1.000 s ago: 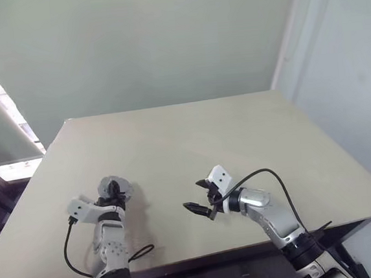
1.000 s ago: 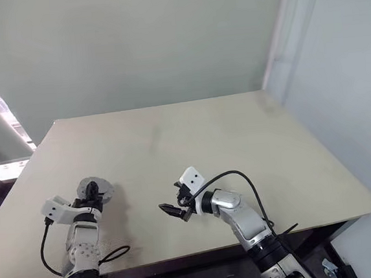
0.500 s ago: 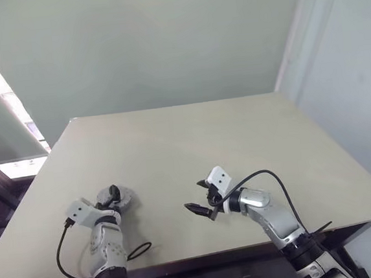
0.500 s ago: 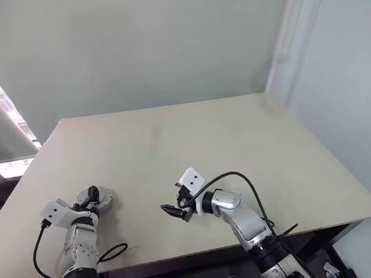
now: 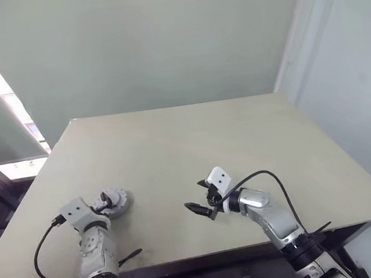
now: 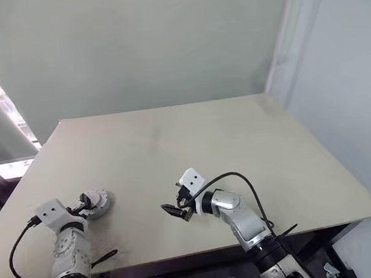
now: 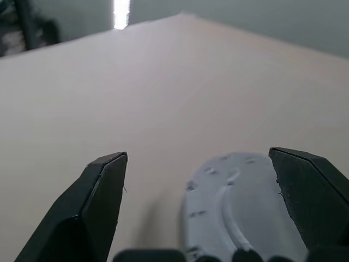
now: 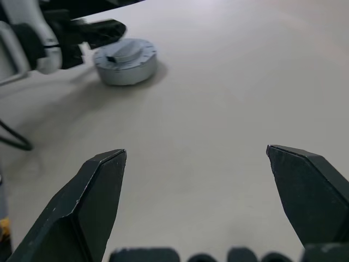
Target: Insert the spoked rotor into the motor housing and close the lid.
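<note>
Lid [image 8: 125,61] looks seated on the table [image 5: 238,141], left gripper [image 7: 199,196] spread beside it, right gripper [image 5: 201,201] spread too, so draw back straight without nudging it

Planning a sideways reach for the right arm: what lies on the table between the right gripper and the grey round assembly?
Nothing: bare table separates the right gripper from the lid, as the right wrist view shows.

L arm: low over worktop [image 5: 172,140] near edge, forearm upright | L claw [image 5: 104,201]: fingers spread wide, holding nothing, tips at the grey lid [image 5: 115,202] | R arm: elbow bent, reaching in from near edge toward worktop middle | R claw [image 5: 200,199]: fingers spread wide, empty, well apart from lid
</note>
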`<state>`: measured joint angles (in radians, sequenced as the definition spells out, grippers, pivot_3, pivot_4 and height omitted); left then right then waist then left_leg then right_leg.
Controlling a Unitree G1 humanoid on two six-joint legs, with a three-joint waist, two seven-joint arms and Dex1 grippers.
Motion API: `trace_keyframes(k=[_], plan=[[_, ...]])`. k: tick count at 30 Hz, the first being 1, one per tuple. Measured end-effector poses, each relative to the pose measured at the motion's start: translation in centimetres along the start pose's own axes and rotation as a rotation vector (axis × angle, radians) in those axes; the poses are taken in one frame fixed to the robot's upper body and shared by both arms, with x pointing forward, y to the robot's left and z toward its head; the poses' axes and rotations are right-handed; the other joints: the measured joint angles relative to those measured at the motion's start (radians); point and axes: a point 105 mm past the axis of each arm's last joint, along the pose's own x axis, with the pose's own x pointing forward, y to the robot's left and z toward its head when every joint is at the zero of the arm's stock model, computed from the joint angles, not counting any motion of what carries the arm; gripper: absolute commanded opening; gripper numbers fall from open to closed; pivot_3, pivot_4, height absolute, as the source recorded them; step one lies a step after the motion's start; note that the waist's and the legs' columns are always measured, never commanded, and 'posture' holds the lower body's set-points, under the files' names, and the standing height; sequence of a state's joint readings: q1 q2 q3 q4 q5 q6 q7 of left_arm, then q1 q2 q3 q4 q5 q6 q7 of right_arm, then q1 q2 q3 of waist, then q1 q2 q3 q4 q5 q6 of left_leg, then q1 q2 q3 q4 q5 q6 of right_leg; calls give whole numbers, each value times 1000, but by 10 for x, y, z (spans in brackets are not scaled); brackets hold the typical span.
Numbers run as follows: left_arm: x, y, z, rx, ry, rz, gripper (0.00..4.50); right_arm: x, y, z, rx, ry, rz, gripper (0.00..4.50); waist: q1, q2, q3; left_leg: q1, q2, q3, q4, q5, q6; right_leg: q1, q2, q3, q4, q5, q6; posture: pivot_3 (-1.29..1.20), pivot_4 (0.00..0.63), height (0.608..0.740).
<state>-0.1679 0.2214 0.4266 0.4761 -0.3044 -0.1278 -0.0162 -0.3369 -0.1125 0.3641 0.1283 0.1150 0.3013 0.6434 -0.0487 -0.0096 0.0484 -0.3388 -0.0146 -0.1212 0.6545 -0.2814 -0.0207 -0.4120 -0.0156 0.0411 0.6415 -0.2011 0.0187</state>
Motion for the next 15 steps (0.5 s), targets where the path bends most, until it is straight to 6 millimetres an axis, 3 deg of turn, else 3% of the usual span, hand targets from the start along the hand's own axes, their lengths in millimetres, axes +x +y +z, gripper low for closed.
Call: trace_keyframes(k=[4,6,10,15], plan=[[-13,-42,26,123,-85,-303,4459,-10,-16,0,18,-6,-69,4500,0,1,0,0,-1,0,0,0,0,0,0,0,0,0,0,0,0,740],[-28,-77,37,180,-98,-514,4459,-20,-32,0,38,-17,-135,4500,0,1,1,0,-1,0,0,0,0,0,-1,1,0,0,0,0,0,740],[-58,-124,36,238,-42,-802,4459,-48,-57,-4,53,-22,-253,4500,-1,3,2,0,-1,1,0,0,0,0,-1,1,0,0,0,0,0,740],[-83,-152,23,273,54,-985,4459,-87,-77,-15,57,-6,-380,4500,-3,5,2,0,0,1,-2,0,1,0,0,1,0,-1,-2,0,0,740]])
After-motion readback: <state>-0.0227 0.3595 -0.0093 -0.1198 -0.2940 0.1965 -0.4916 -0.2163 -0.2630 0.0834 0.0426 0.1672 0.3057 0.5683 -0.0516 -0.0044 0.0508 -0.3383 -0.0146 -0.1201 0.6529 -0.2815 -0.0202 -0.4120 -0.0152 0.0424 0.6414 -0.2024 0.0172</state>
